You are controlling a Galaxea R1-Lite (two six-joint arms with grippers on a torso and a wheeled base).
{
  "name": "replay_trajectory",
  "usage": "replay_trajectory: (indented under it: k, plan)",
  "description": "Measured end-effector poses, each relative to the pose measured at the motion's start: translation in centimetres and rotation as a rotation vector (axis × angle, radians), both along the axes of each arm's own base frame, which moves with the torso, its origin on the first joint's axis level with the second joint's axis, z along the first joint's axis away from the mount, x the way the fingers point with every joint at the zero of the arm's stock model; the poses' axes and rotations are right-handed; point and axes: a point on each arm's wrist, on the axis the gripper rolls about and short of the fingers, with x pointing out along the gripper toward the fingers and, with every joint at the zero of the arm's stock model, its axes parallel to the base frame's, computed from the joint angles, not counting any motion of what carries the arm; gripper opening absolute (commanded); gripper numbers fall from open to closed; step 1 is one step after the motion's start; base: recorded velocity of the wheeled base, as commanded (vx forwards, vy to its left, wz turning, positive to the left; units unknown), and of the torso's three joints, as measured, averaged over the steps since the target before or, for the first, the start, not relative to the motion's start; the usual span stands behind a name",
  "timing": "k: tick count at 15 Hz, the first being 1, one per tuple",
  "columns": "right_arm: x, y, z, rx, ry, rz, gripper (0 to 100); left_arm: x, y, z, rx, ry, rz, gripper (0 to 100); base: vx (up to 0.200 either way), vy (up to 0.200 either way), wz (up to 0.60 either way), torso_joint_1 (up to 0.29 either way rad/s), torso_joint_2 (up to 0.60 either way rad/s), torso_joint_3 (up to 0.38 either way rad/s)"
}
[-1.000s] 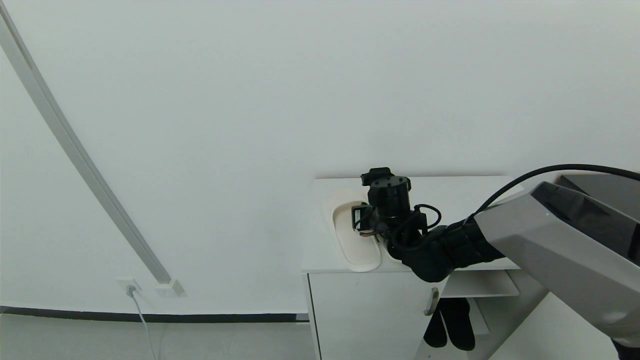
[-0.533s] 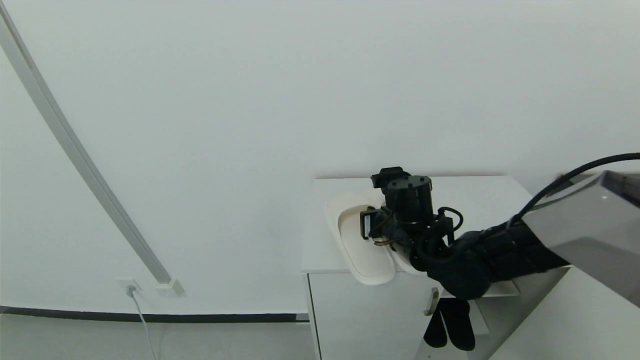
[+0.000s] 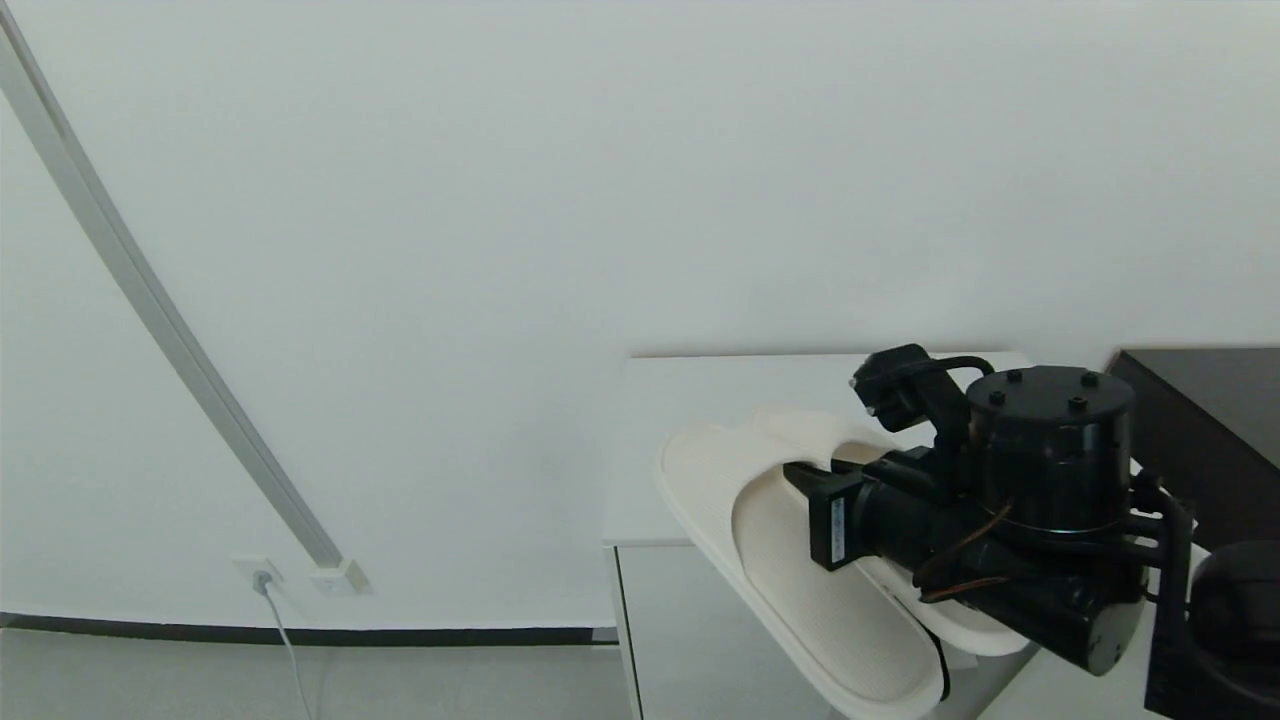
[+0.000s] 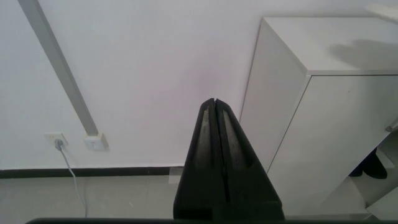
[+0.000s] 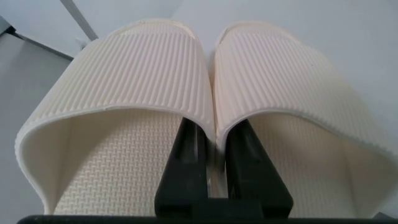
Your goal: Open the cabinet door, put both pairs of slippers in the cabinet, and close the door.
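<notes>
A pair of cream ribbed slippers [image 3: 800, 580] hangs in the air in front of the white cabinet [image 3: 680, 430], off its top. My right gripper [image 5: 215, 128] is shut on the two inner straps of the cream slippers [image 5: 149, 81], one finger inside each slipper. The cabinet's left door panel [image 3: 690, 640] is closed. In the left wrist view, a pair of black slippers [image 4: 373, 167] shows low inside the cabinet [image 4: 323, 124] past the panel's edge. My left gripper [image 4: 214, 106] is shut on nothing, low and to the left of the cabinet, facing the wall.
A grey conduit [image 3: 150, 290] runs diagonally down the white wall to a wall socket with a plugged cable [image 3: 262, 578]. A dark surface [image 3: 1200, 400] stands right of the cabinet. Bare floor lies left of the cabinet.
My right gripper has lifted the cream slippers off the cabinet top and drawn them back toward the camera and to the right. The black slippers are now hidden behind them in the head view.
</notes>
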Motion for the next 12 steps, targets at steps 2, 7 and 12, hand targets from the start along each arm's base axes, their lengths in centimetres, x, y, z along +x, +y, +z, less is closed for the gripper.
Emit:
replay_trajectory:
  k: [2,7,12]
  plan:
    - [-0.46,-0.25,0.56,0.013,-0.013,0.006,0,0.00,0.00,0.00,-0.002,0.000,0.000,0,0.000,0.000,0.00,0.000,0.00,0.000]
    - [-0.93,-0.34,0.89,0.020,-0.021,0.016,0,0.00,0.00,0.00,-0.003,0.000,-0.001,0,-0.120,0.000,0.00,0.005,0.00,0.001]
    - [-1.11,-0.36,0.89,0.017,-0.022,0.015,0,0.00,0.00,0.01,-0.003,0.000,-0.001,0,-0.200,0.000,0.00,-0.003,0.00,0.003]
